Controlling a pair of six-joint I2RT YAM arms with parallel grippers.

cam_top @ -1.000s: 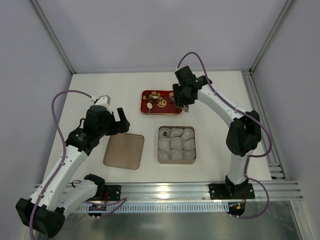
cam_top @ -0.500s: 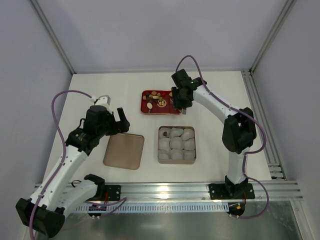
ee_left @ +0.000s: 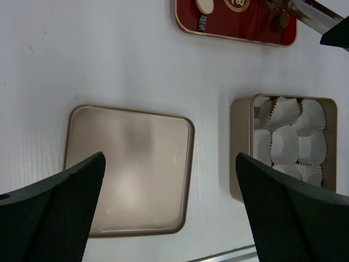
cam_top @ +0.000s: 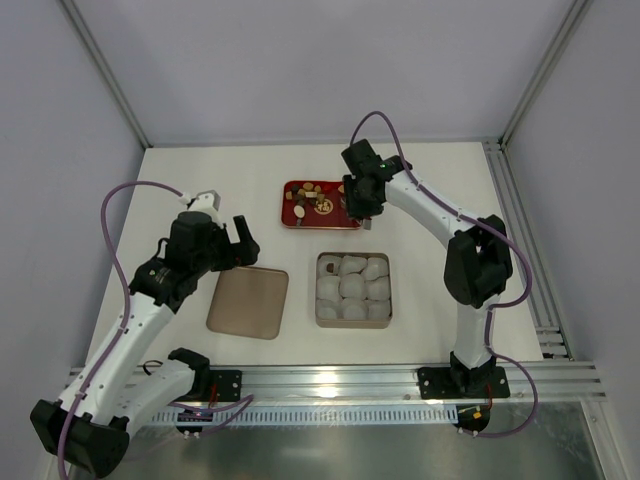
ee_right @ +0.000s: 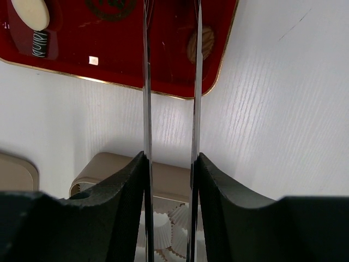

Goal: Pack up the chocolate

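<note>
The chocolate (cam_top: 312,193) is several small sweets on a red tray (cam_top: 300,224) at the back middle. In the right wrist view I see a cream oval (ee_right: 30,12), a dark striped piece (ee_right: 41,43) and a tan round (ee_right: 200,43). My right gripper (cam_top: 360,205) hangs over the tray's right end, shut on metal tweezers (ee_right: 146,82). The blades reach over the tray and their tips are out of view. My left gripper (cam_top: 240,240) is open and empty above a tan lid (cam_top: 248,302).
A gold box (cam_top: 318,300) holding white paper cups (cam_top: 352,285) stands in front of the tray. The lid (ee_left: 128,164) lies flat to the box's left (ee_left: 240,147). An aluminium rail runs along the near edge.
My right gripper has shifted slightly lower over the tray's right end with the tweezers. The left arm has not moved.
</note>
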